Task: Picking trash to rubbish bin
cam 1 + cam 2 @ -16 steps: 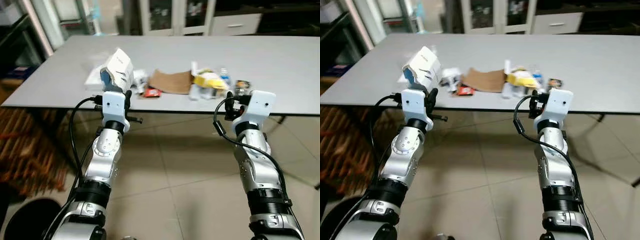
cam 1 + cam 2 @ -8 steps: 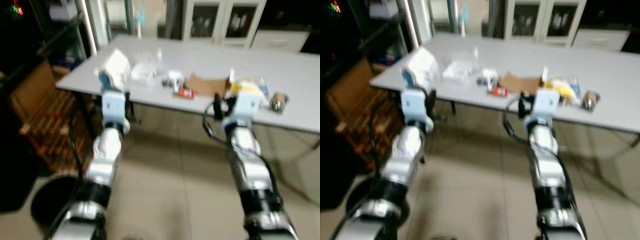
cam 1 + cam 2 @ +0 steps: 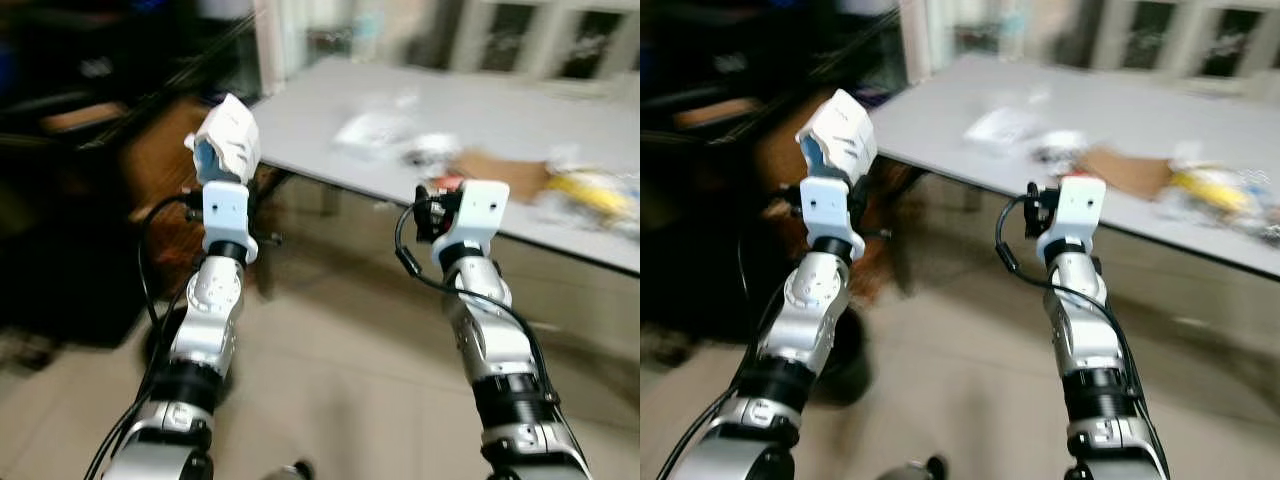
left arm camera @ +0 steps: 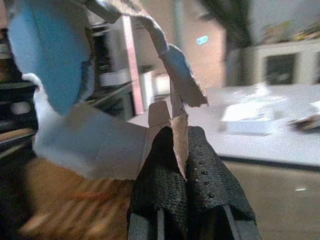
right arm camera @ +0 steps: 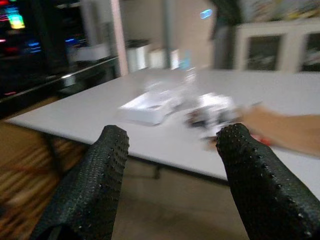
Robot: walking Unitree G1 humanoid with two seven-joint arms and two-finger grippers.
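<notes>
Crumpled white-and-blue cardboard carton (image 3: 224, 145) was pinched by a torn flap between the closed fingers (image 4: 165, 187) of the left gripper (image 4: 181, 150), raised on the left, off the near left corner of the grey table (image 3: 940, 120). No writing on it was legible. Right of it, the right gripper (image 5: 172, 145) was spread wide and empty near the table edge. Farther right, blurred litter (image 3: 500, 170) lay on the table.

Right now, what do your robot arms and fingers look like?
Both arms are shiny silver tubes with black bands at the joints. Each wrist ends in a boxy white block, and a black cable loops beside it. The left gripper and right gripper each have two long black fingers covered in tiny bumps.
</notes>
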